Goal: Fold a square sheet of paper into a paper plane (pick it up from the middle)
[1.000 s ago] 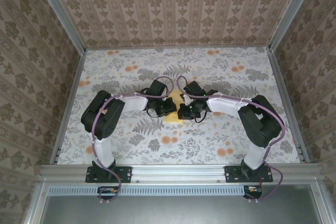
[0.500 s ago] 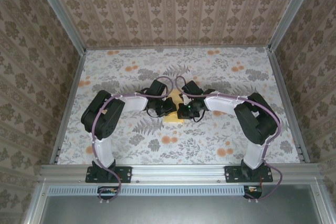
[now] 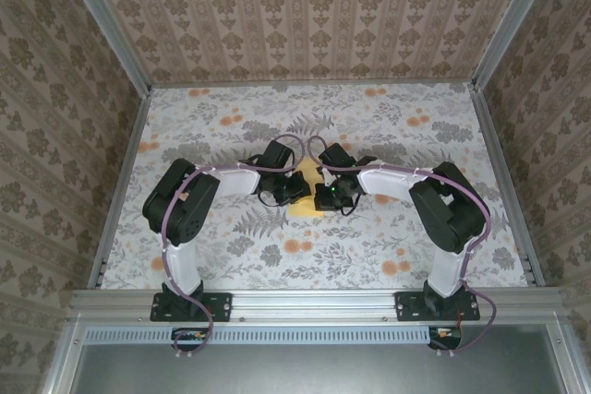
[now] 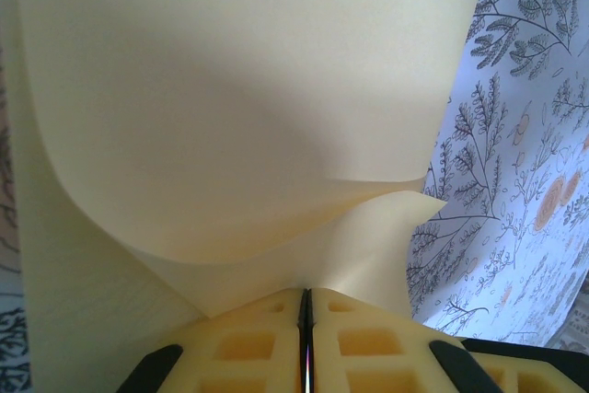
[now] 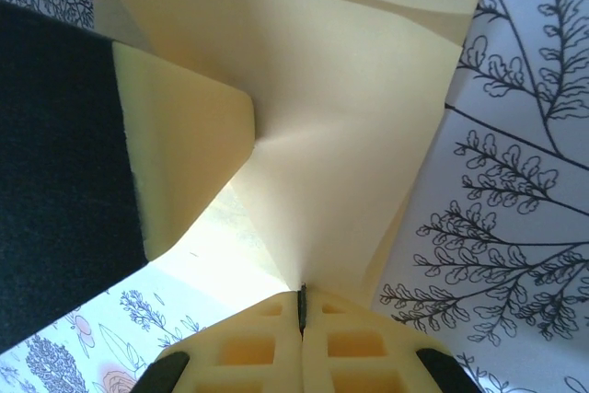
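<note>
Paper [image 4: 230, 89] pale yellow, part-folded, layers bowed. Arms bent inward over mid-table [image 3: 231, 126]; left gripper [image 4: 305, 301] and right gripper [image 5: 301, 306] each pinch paper.

Paper [image 4: 230, 117] plain pale yellow; tablecloth [image 3: 369, 117] white, grey ferns, orange flowers; walls [image 3: 314, 16] beige-brown damask stripes.

Floral-print table [image 3: 388, 136], pale-yellow paper [image 3: 307, 210] at its middle

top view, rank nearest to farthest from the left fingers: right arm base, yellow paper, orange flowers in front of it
1. yellow paper, centre, pinched in the left fingers
2. orange flowers, just in front
3. right arm base, at front edge, right of centre
</note>
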You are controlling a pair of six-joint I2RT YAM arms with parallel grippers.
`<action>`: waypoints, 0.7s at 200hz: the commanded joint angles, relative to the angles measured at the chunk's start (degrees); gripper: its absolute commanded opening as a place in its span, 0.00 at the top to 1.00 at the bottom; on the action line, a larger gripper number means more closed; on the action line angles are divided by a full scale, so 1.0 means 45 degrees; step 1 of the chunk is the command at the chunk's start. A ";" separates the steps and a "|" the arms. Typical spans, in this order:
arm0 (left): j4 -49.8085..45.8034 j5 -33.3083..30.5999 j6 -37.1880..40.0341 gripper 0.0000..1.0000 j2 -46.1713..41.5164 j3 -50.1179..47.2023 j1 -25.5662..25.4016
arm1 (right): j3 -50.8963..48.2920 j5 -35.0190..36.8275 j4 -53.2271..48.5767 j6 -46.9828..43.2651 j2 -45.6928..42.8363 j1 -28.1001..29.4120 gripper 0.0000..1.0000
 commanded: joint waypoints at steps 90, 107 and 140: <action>-0.1235 -0.0654 -0.0095 0.89 0.0611 -0.0145 0.0091 | 0.0488 0.0277 -0.0298 -0.0344 0.0210 0.0566 0.93; -0.1257 -0.0654 -0.0071 0.89 0.0614 -0.0156 0.0110 | 0.0549 0.0505 -0.0423 -0.0293 0.0316 0.0571 0.94; -0.1257 -0.0654 -0.0052 0.90 0.0614 -0.0206 0.0130 | 0.0584 0.0745 -0.0556 -0.0214 0.0391 0.0543 0.94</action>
